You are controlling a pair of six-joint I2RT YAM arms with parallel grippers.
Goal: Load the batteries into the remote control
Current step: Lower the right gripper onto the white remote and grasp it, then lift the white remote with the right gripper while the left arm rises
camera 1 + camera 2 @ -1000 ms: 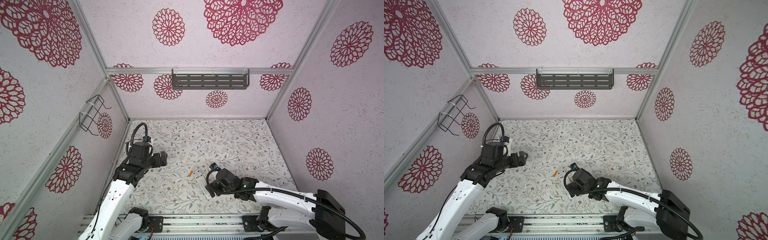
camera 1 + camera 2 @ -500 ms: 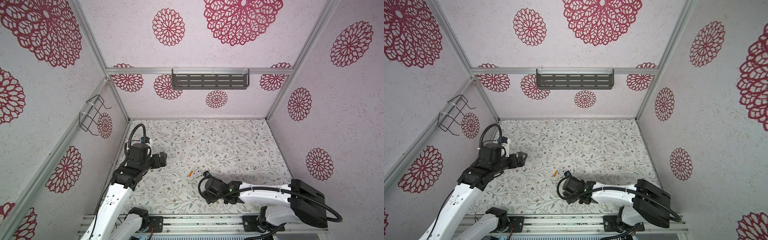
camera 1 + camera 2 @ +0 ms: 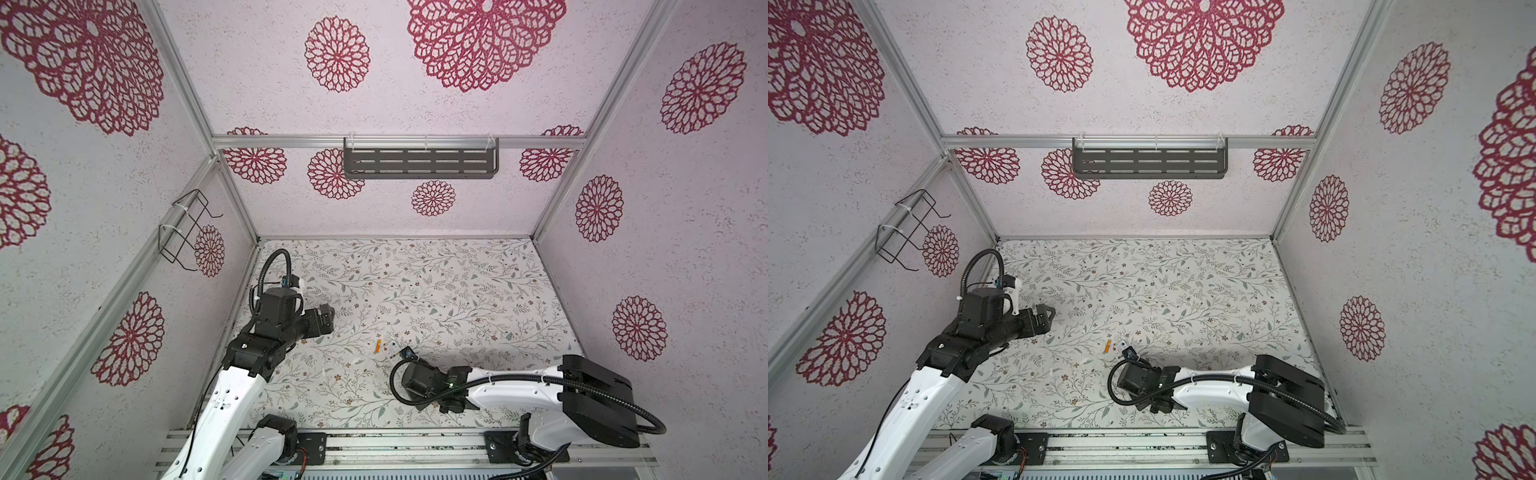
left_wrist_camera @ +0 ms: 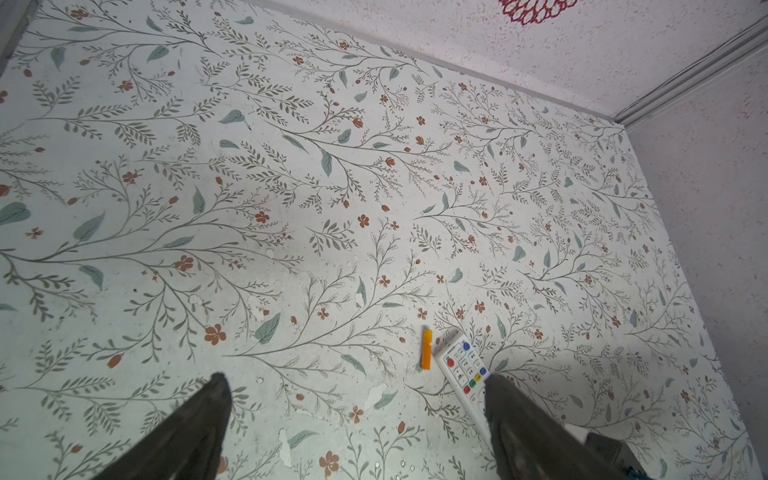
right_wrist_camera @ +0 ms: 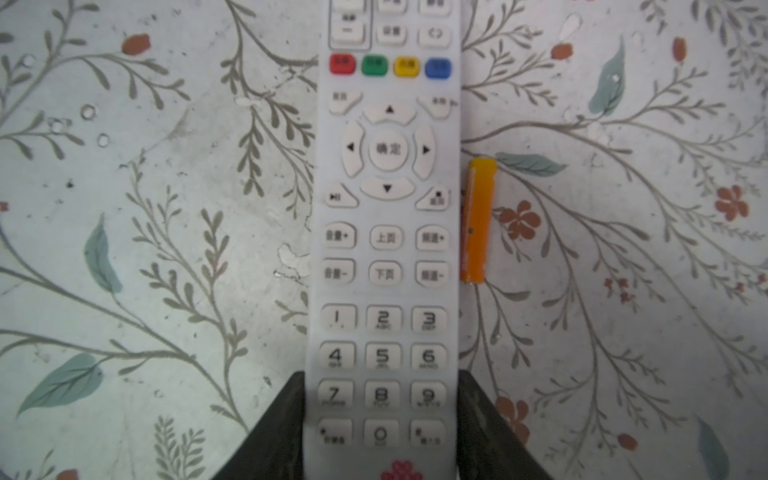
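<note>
1. Where the right end effector (image 5: 380, 376) meets the remote control (image 5: 386, 232), its two dark fingers (image 5: 282, 415) sit against the two long edges at the end with the red logo, so it is clamped on the remote control.
2. The remote control lies flat on the flowered bench (image 5: 166, 208) with its buttons up. The number keys are nearest the fingers and the row of four coloured keys is farther out.
3. An orange battery (image 5: 478, 220) lies on the bench just beside one long edge of the remote control and parallel to it. Whether the two touch cannot be told.
4. In both top views the right arm (image 3: 511, 384) reaches low across the front of the bench. Only the far end of the remote control and another battery show past its wrist.
5. The left end effector (image 4: 355, 377) hangs above the bench, well apart to the left, with its fingers spread wide.
</note>
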